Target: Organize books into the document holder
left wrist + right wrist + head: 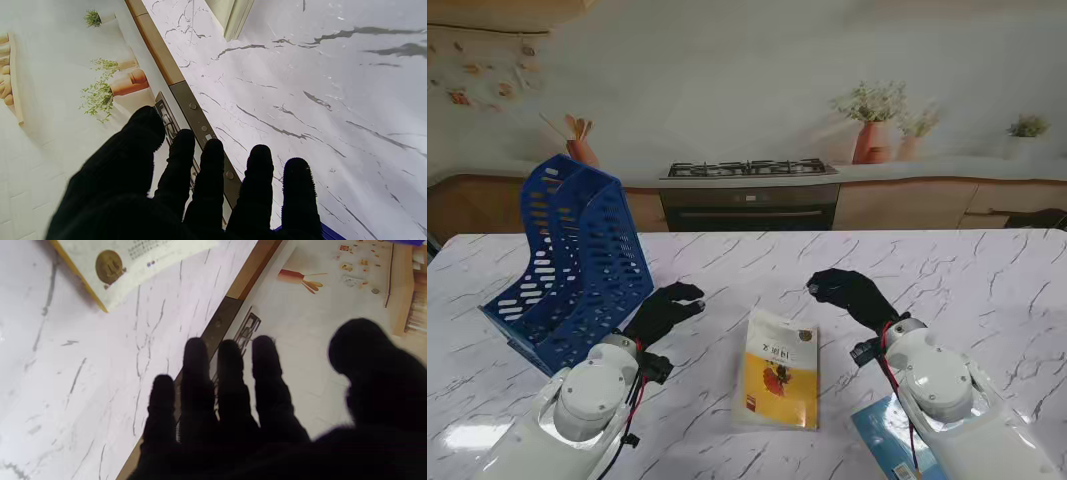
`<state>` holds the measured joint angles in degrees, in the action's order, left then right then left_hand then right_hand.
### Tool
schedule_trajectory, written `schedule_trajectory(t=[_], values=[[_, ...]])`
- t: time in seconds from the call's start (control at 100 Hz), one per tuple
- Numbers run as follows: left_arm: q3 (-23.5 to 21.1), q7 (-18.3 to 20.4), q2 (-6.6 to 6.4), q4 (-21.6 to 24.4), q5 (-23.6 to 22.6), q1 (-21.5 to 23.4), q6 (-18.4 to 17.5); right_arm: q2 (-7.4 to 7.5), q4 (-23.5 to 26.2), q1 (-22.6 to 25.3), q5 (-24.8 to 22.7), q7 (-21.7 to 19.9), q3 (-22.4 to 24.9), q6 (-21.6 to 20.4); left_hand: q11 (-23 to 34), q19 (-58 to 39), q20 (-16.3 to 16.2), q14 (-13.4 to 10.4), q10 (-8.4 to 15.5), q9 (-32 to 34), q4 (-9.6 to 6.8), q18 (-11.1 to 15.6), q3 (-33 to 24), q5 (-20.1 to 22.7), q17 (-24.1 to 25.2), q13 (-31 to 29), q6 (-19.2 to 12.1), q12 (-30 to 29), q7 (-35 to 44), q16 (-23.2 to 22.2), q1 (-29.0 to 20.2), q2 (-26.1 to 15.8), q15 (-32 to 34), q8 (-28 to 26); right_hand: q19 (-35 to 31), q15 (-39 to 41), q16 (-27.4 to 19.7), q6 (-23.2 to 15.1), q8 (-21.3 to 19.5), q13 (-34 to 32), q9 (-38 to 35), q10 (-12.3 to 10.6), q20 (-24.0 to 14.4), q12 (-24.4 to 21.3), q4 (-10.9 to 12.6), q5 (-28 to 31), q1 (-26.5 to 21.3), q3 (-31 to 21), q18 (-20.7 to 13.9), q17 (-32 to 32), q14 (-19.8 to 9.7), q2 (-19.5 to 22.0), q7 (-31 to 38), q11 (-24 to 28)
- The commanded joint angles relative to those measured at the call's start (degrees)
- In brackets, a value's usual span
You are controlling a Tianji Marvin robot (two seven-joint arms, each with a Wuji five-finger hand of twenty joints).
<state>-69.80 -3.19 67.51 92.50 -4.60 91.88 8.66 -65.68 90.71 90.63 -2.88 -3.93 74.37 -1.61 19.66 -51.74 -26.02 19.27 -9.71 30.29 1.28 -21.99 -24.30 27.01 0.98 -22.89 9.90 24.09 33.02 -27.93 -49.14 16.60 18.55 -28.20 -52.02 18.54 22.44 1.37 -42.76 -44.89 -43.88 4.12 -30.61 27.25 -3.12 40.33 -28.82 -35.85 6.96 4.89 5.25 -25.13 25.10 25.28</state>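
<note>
- So far nothing is sitting in the blue document holder (567,262) as far as the stand view shows; it is standing upright at the left on the marble table (987,270), and I am using it as the landmark for everything else
- Lying flat well to the right of the holder, and nearer to me, is the yellow-and-white book (777,370), cover up, touching neither hand
- Showing farther right of the holder again, at the near edge by the right arm, is the corner of a blue book (882,425), mostly hidden under that arm, so its full shape is not readable
- Hovering just beside the holder's right wall is the left hand (665,310), fingers (209,173) spread and released, gripping nothing; its wrist view is showing marble, the stove front and the back wall with plants ahead
- Hanging beyond the yellow-and-white book, far right of the holder, is the right hand (852,292), also slack with fingers (230,380) apart and empty
- Judging by this, the task is sitting at its start: no book is filed, both visible books are waiting, and a first grasp on the nearer book seems to be the step in hand
</note>
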Motion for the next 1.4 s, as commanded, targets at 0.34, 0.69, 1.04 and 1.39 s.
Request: schedule_trajectory(t=[0.34, 0.69, 1.04, 1.39], values=[[0.60, -0.20, 0.24, -0.11, -0.22, 0.75, -1.00, 0.18, 2.23, 1.64, -1.46, -0.98, 0.43, 2.85, -0.44, -1.99, -0.89, -2.15, -0.02, 1.23, 0.96, 6.24, 4.42, -0.36, -3.47, -2.68, -0.56, -0.36, -2.23, -0.53, 1.22, 1.15, 0.69, 2.22, -1.87, -1.27, 0.07, 0.64, 0.84, -1.02, 1.04, -0.31, -1.70, -0.90, -0.03, -1.71, 0.74, 3.13, 21.86, 2.49, -0.78, 1.10, -2.43, -2.07], [0.28, 2.34, -0.13, -0.94, 1.69, 0.36, -1.08, 0.70, 6.03, 2.24, -3.22, -4.02, 1.20, 17.50, 0.79, -6.47, -3.36, -1.37, -2.99, 1.71, 1.05, 7.41, 6.24, -0.08, -9.92, -5.21, 2.16, -0.96, -4.92, 0.53, 2.04, 1.12, 4.96, 4.95, -12.27, -2.61, -6.90, 13.73, 7.59, -7.35, -4.04, 12.83, 2.01, -12.33, -0.03, 1.79, 0.03, 2.88, 22.89, 15.90, 9.56, 0.42, -6.53, -4.68], [0.57, 2.92, -0.23, -1.16, 1.85, 0.47, -0.62, 0.90, -0.34, -1.77, -0.67, -7.19, -2.76, 17.98, 0.67, -7.37, -4.13, 0.12, -3.07, 1.90, 0.87, 6.05, 7.63, 0.06, -9.05, -5.03, 2.22, -1.17, -5.39, 0.87, 2.04, 0.48, 5.66, 5.52, -11.35, -5.52, -12.74, 16.89, 9.43, -7.74, -3.69, 16.44, 9.64, -14.88, -0.28, 2.20, 0.63, 1.62, 20.99, 13.74, 11.78, 0.58, -7.34, -5.58], [0.60, 2.83, -0.14, -1.19, 2.31, 0.43, -0.47, 1.07, -4.08, -5.37, -0.41, -9.06, -6.28, 15.87, 0.73, -7.55, -4.31, 0.02, -3.31, 1.82, 0.79, 6.34, 8.20, 0.12, -9.34, -5.46, 2.34, -1.18, -5.45, 0.92, 1.84, 0.17, 6.07, 5.67, -9.30, -7.54, -13.79, 16.14, 9.83, -5.93, -2.80, 15.24, 11.47, -15.62, -0.36, 1.20, 0.87, 2.03, 16.85, 10.25, 10.29, 1.12, -7.79, -7.38]])
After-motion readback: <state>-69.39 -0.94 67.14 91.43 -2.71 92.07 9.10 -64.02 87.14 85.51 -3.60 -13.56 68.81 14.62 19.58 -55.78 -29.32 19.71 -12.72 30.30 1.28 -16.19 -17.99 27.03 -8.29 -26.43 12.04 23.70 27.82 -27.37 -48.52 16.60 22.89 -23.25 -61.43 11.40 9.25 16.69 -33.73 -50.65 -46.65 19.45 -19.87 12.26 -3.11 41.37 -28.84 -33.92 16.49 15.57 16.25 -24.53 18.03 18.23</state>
